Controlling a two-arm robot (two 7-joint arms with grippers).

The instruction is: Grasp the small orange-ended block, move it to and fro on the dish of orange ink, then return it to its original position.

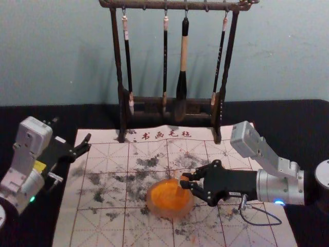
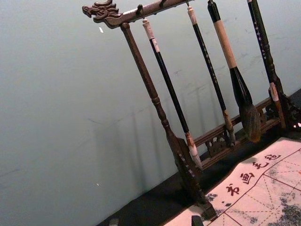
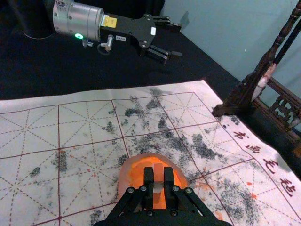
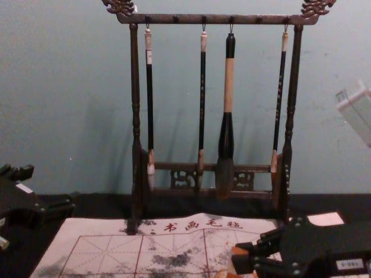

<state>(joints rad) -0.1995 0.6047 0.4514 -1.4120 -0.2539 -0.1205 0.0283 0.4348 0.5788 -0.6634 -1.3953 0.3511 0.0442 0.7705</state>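
The right pincer, black and two-fingered (image 1: 187,180), is at the right part of the round dish of orange ink (image 1: 150,206), and you have its fingers closed on the small orange-ended block (image 3: 158,175). This block is above the dish; if it touches the ink, I cannot tell. Your left pincer (image 1: 88,143) is parked well apart, to the left of the dish and farther back, with parted fingers. Behind the dish stands the dark carved wooden rack (image 1: 117,67) with hanging brushes.
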